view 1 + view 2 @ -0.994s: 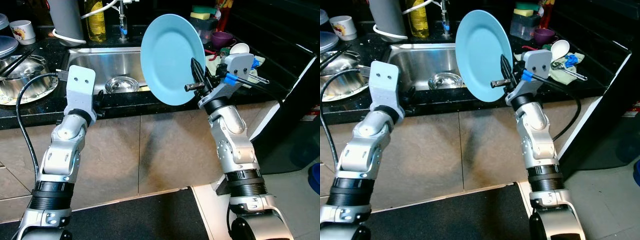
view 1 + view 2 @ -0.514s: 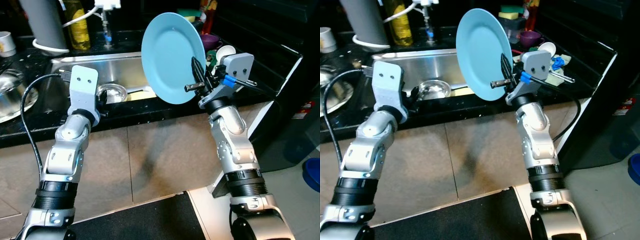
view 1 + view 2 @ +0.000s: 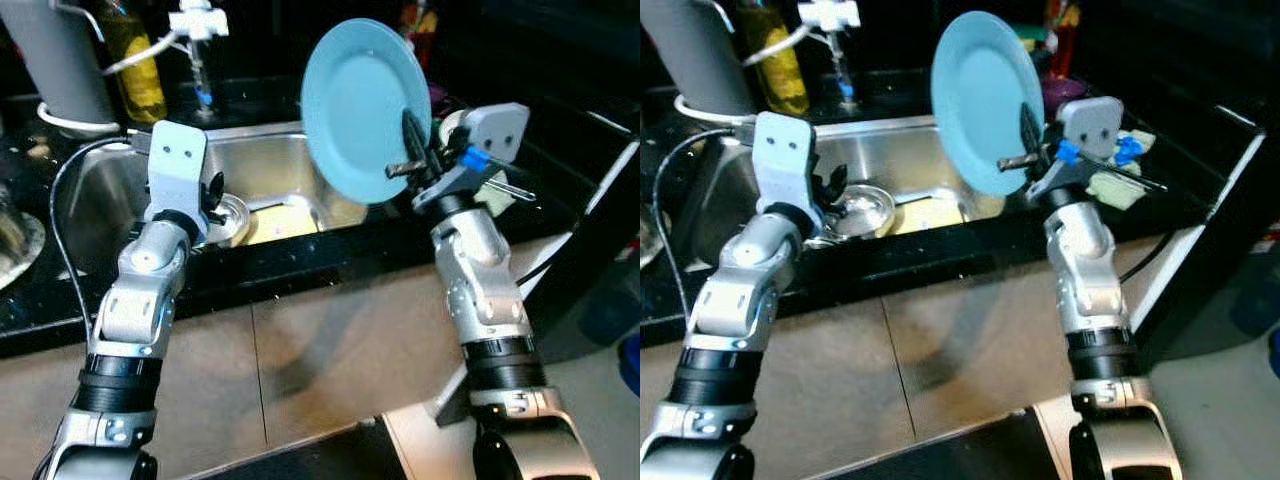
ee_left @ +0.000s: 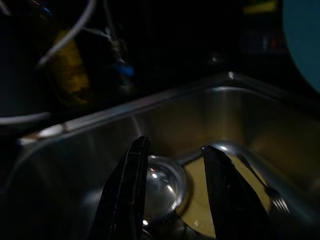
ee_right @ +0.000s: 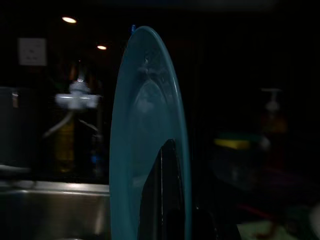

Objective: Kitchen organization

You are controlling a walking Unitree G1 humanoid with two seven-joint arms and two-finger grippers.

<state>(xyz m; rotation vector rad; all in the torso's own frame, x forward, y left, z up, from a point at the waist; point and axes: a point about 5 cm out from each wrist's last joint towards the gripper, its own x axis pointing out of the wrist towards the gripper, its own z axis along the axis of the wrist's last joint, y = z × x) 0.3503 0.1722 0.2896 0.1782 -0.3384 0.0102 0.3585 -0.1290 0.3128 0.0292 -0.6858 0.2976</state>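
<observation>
A blue plate (image 3: 365, 110) is held upright above the sink (image 3: 290, 165), clamped at its lower edge by the right gripper (image 3: 412, 150). The left gripper (image 4: 172, 192) is poised over the sink with fingers apart, above a steel bowl (image 4: 162, 185) lying in the basin.

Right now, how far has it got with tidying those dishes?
In hand: the right hand grips a blue plate, upright above the sink. Left: a steel bowl sits in the sink, below the open left hand. Nothing clearly looks finished.
</observation>
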